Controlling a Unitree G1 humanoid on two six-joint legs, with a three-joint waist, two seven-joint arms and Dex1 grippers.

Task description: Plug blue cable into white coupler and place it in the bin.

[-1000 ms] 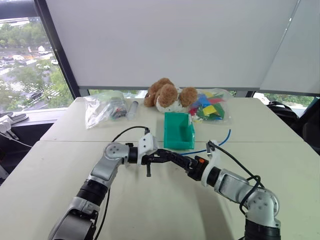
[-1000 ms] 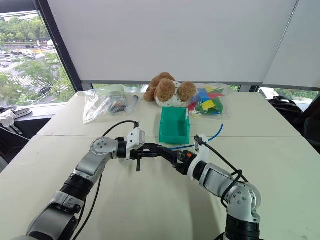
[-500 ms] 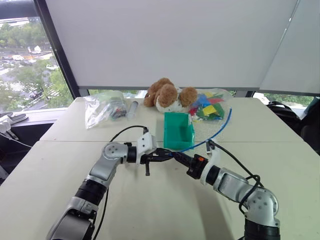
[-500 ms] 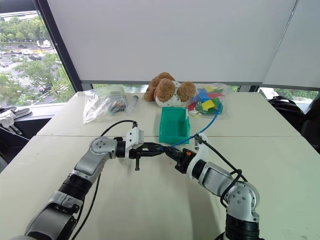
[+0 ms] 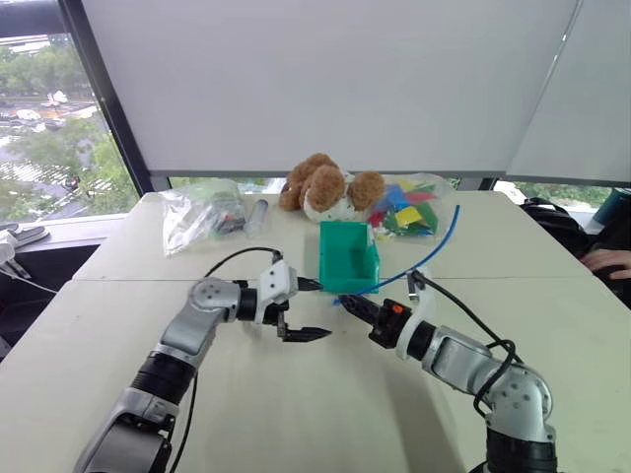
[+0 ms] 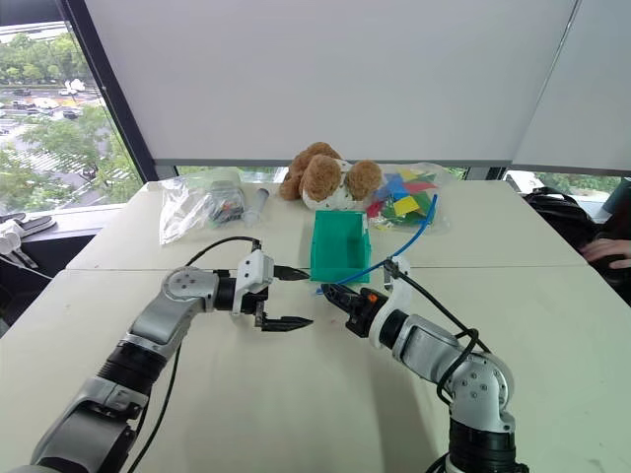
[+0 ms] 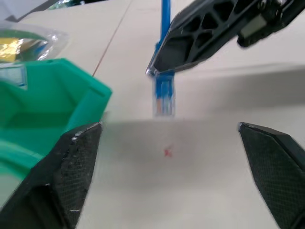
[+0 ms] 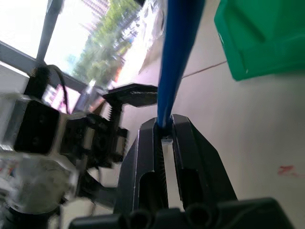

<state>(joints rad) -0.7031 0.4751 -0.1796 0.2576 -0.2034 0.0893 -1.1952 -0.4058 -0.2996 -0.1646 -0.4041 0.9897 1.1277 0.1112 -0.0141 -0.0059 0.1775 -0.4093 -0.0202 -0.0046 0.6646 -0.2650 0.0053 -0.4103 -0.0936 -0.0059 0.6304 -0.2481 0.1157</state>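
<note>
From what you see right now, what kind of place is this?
Probably an upper-floor office or lab room used for testing: pale tables pushed together, a large window over trees and parked cars, a drawn roller blind, and practice props like a stuffed toy.

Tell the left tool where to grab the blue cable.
Best bet: the short plug end of the thin bright-blue cable, jutting past the shut right tool. Bring the open left tool in from the robot's left, one finger either side; the remaining cord arcs away behind.
</note>
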